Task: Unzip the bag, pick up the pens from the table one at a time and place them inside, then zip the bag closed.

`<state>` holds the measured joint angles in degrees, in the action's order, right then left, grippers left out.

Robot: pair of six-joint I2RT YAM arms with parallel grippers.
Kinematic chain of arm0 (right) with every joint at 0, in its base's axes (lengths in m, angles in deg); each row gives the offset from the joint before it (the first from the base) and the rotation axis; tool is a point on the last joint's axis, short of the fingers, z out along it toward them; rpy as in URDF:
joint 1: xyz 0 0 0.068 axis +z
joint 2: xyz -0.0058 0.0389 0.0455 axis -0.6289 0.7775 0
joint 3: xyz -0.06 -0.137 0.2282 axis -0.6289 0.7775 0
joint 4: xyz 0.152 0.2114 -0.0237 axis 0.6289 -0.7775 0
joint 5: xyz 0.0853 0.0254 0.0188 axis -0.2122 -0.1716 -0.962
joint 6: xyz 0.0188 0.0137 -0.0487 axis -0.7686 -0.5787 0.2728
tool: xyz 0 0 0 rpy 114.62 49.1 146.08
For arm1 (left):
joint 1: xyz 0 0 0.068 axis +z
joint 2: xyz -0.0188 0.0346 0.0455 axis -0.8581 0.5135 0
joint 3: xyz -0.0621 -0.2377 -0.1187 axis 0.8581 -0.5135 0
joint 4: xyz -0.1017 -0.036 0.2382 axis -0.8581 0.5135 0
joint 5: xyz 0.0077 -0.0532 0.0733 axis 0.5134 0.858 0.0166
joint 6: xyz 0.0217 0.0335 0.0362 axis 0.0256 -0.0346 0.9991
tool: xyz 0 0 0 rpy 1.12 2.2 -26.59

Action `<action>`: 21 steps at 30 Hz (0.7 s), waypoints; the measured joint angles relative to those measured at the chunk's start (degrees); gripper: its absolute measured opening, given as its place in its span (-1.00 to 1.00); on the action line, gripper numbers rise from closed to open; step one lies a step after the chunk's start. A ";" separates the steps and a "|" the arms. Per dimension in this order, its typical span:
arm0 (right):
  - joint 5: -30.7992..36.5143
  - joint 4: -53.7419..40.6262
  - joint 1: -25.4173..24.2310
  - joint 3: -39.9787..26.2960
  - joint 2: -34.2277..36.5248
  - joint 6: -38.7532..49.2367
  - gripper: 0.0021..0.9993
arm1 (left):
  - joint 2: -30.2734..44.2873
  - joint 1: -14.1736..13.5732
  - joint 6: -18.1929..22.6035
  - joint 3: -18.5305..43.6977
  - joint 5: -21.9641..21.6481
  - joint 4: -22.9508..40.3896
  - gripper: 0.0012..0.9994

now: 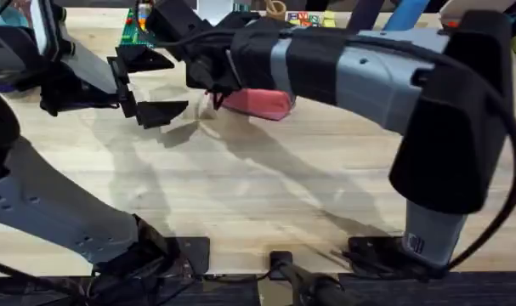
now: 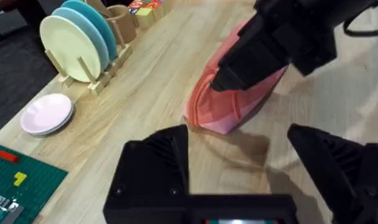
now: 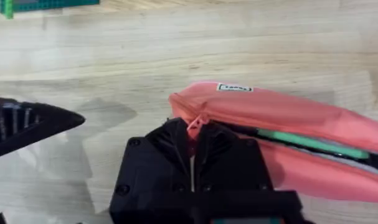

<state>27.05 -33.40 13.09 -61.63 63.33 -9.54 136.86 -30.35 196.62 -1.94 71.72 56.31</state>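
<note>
right gripper pinched tight on the zipper pull at the bag's end, jaws clamped on it. the pink bag lies on the desk, zipper gaping, a green pen lying inside. left gripper hovers just beside the bag, jaws spread wide, holding nothing.

Left jaws spread wide just short of pink bag

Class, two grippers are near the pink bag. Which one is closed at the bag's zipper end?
The right gripper: its fingers are shut at the bag's zipper end. The left gripper hangs open beside it, holding nothing.
</note>
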 joint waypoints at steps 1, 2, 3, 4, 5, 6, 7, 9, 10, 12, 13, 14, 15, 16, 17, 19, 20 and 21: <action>-0.09 -0.10 0.00 0.02 -0.32 0.19 -0.94 | 0.00 0.00 0.00 0.00 0.00 0.00 0.99; -0.27 -0.18 0.00 0.02 -0.74 0.36 -0.94 | 0.00 0.00 0.00 0.00 0.00 0.01 0.99; -0.40 -0.18 0.00 0.02 -1.06 0.38 -0.94 | 0.00 0.00 0.00 0.00 0.00 0.00 0.99; -0.61 -0.16 0.00 0.02 -1.43 0.38 -0.94 | 0.00 0.00 0.00 0.00 0.00 0.00 0.99; -0.81 -0.15 0.00 0.02 -1.75 0.38 -0.94 | 0.00 0.00 0.00 0.00 0.00 0.00 0.99; -1.00 -0.09 0.00 0.02 -2.10 0.40 -0.94 | 0.00 0.00 0.00 0.00 0.00 0.00 0.99; -1.20 -0.10 0.00 0.02 -2.37 0.42 -0.94 | 0.00 0.00 0.00 0.00 0.00 0.00 0.99; -1.44 -0.40 0.00 0.02 -2.87 0.55 -0.94 | 0.00 0.00 0.00 0.00 0.00 0.00 0.99; -1.58 -0.73 0.00 0.02 -3.10 0.55 -0.94 | 0.00 0.00 0.00 0.00 0.00 0.00 0.99; -1.77 -1.45 0.00 0.02 -3.54 0.57 -0.94 | 0.00 0.00 0.00 0.00 0.00 0.00 0.99; -1.82 -1.79 0.00 0.02 -3.71 0.58 -0.94 | 0.00 0.00 0.00 0.00 0.00 0.00 0.99; -1.87 -2.17 0.02 0.02 -3.92 0.56 -0.94 | 0.00 0.00 0.00 0.00 0.00 0.00 0.99; -1.96 -2.52 0.03 0.02 -4.04 0.58 -0.94 | 0.00 0.00 0.00 0.00 0.00 0.00 0.99; -2.06 -2.99 0.04 0.02 -4.15 0.58 -0.94 | 0.00 0.00 0.00 0.00 0.02 0.00 0.99; -2.08 -3.23 0.04 0.02 -4.28 0.58 -0.94 | 0.00 0.00 0.00 0.00 0.00 0.00 0.99; -2.55 -3.45 0.07 0.02 -4.53 0.55 -0.94 | 0.00 0.00 0.00 0.00 0.00 0.00 0.99; -2.89 -3.63 0.11 0.02 -4.59 0.55 -0.94 | 0.00 0.00 0.00 0.00 0.00 0.02 0.99; -3.34 -3.77 0.11 0.02 -4.67 0.55 -0.94 | 0.00 0.00 0.00 0.00 0.00 0.00 0.99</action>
<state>23.71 -37.16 13.20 -61.61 58.66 -8.98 136.86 -30.35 196.62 -1.94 71.72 56.31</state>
